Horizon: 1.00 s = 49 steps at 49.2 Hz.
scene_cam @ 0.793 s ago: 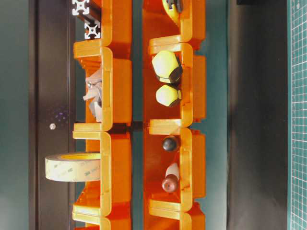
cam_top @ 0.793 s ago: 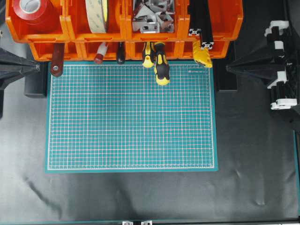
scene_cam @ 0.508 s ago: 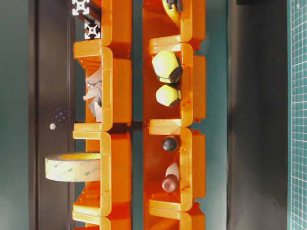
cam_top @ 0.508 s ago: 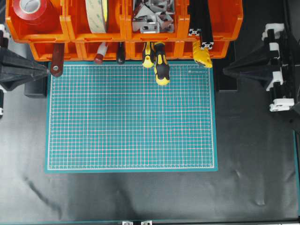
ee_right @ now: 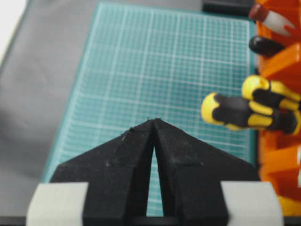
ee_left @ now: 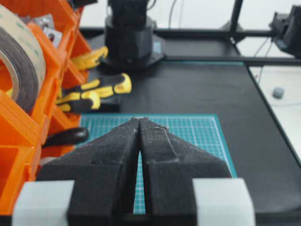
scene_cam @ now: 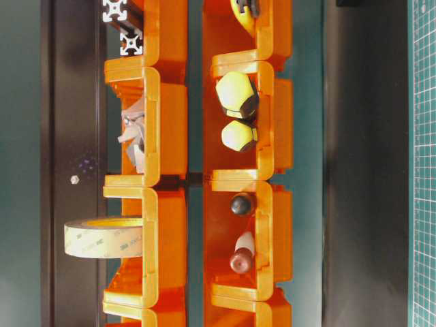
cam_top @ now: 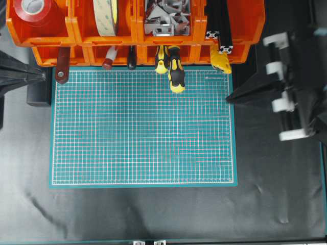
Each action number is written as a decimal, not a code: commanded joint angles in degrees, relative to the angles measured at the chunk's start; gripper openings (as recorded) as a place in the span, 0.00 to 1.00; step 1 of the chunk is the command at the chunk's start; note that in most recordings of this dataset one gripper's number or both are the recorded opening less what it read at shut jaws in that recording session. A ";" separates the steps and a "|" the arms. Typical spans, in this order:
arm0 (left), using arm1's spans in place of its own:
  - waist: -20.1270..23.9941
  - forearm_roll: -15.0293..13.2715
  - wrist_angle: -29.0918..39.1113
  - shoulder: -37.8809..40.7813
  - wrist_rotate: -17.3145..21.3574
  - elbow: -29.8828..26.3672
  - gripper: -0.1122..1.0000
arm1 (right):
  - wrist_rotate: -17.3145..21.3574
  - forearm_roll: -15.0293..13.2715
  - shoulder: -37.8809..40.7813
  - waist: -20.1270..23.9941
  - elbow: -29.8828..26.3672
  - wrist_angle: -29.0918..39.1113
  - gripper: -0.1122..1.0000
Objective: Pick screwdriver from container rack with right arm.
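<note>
The screwdriver (cam_top: 176, 74) lies in a lower bin of the orange container rack (cam_top: 76, 38), its chunky yellow-and-black handle sticking out over the green mat's far edge; the shaft is hidden in the bin. The table-level view shows the butt of the screwdriver (scene_cam: 236, 95), and the right wrist view shows the screwdriver (ee_right: 233, 113) ahead to the right. My right gripper (cam_top: 230, 99) is shut and empty at the mat's right edge, well right of the handle; the right gripper (ee_right: 154, 121) points across the mat. My left gripper (cam_top: 43, 75) is shut by the mat's far left corner; the left gripper (ee_left: 139, 118) holds nothing.
A slimmer yellow-and-black tool (cam_top: 161, 59) lies just left of the screwdriver. A black handle (cam_top: 131, 60), a red-and-white handle (cam_top: 109, 58) and a brown handle (cam_top: 62, 66) also protrude from the lower bins. Upper bins hold tape rolls (cam_top: 106, 15), brackets (cam_top: 166, 18) and black extrusions (cam_top: 218, 23). The green mat (cam_top: 143, 132) covers the middle.
My right arm has swung left, its tip now reaching the mat's right edge. The left gripper tip has drawn back slightly to the left. The tools have not moved.
</note>
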 commanded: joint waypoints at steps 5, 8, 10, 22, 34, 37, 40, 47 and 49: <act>-0.18 0.26 -0.09 -0.35 -0.35 -1.85 0.10 | 2.72 -11.51 7.29 4.66 -9.84 10.72 0.10; -0.26 0.26 0.00 -0.35 -0.35 -1.85 0.10 | 5.19 -16.08 10.11 6.59 -11.95 14.68 0.10; -0.26 0.26 0.09 -0.44 -0.35 -1.76 0.10 | 7.12 -19.60 11.95 8.17 -13.27 17.58 0.10; -0.26 0.26 0.79 -0.62 -0.44 -1.85 0.10 | 21.36 -47.64 23.64 20.92 -17.58 40.43 0.10; -0.44 0.18 0.88 -0.79 -0.44 -1.85 0.10 | 27.77 -57.04 33.31 26.89 -16.70 50.10 0.10; -0.62 0.26 0.79 -0.79 -0.44 -1.85 0.10 | 27.69 -57.13 34.89 27.16 -17.05 50.27 0.10; -0.79 0.26 0.88 -0.79 -0.44 -1.85 0.10 | 27.69 -57.13 36.12 27.33 -17.40 50.36 0.10; -1.23 0.26 0.88 -0.79 -0.44 -1.85 0.10 | 27.60 -57.22 37.53 27.33 -17.58 50.36 0.10; -1.23 0.18 0.88 -0.79 -0.44 -1.85 0.10 | 27.42 -57.22 37.79 27.33 -17.58 50.36 0.10</act>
